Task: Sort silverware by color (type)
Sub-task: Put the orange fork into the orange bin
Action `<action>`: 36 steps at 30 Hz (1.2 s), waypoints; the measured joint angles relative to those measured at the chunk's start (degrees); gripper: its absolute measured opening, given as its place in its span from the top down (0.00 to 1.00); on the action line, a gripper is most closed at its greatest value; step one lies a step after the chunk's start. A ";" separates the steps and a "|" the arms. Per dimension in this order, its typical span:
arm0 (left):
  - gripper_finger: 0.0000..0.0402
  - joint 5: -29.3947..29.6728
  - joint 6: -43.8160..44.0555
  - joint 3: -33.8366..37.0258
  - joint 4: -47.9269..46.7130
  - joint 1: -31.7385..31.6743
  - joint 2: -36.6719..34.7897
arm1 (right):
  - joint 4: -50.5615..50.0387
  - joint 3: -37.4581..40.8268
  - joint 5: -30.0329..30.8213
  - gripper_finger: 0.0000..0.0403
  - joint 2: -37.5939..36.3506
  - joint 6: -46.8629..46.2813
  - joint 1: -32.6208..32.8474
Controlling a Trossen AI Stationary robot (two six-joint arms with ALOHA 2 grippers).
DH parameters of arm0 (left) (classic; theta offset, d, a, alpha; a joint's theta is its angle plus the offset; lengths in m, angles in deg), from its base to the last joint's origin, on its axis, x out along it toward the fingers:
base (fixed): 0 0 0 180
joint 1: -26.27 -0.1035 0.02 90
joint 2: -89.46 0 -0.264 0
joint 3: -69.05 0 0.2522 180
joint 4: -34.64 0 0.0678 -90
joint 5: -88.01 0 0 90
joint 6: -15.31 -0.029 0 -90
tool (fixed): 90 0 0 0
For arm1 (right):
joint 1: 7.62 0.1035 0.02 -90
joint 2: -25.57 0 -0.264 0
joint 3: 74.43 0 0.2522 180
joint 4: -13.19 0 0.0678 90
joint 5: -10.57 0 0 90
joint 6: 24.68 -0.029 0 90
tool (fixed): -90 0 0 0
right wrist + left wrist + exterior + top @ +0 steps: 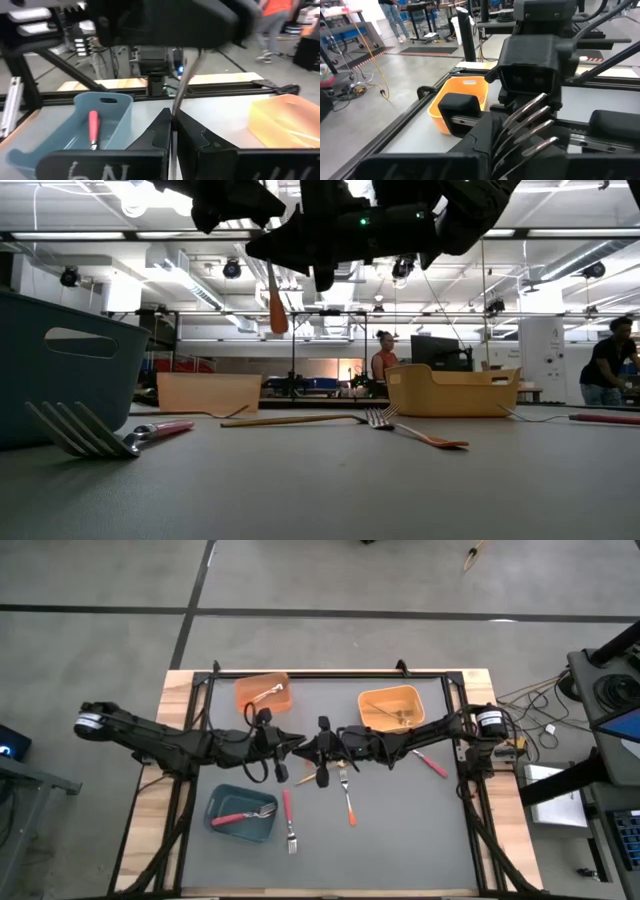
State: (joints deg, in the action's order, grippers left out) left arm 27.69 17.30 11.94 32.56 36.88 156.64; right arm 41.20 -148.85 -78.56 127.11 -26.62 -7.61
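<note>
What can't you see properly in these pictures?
- High view: the orange-handled metal fork held in mid-air is hidden under the dark arms.
- Low view: the teal rectangular bin hides what is inside behind its own wall.
- High view: the silverware in the yellow-orange rectangular bin is too small to count.
- Right wrist view: the right gripper, shut on the fork's stem, covers its handle.

Bright ceiling lamps glare; wrist views blurred.
</note>
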 joint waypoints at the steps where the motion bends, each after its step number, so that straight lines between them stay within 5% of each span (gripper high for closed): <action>1: 0.95 0.00 -0.23 0.00 -0.02 0.00 -0.29 | 0.15 0.33 0.48 0.98 -0.20 -0.04 -0.02; 10: 0.70 6.37 -2.31 0.00 -0.19 0.00 -1.38 | 3.70 3.12 1.89 0.98 -1.66 -0.48 0.11; 17: 0.56 11.69 -3.03 0.00 -0.31 0.00 -2.56 | 4.01 4.65 15.44 0.98 -1.80 1.20 0.87; 25: 0.52 13.83 -0.13 0.00 -2.20 0.00 -3.61 | 10.79 7.46 32.18 0.98 -1.80 8.49 2.97; 36: 0.52 13.84 0.40 0.00 14.11 0.00 8.50 | 13.45 7.60 35.68 0.98 -1.80 13.07 4.11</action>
State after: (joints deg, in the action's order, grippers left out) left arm 41.54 17.70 11.94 46.67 36.88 165.14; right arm 54.65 -141.25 -42.87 125.31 -13.55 -3.50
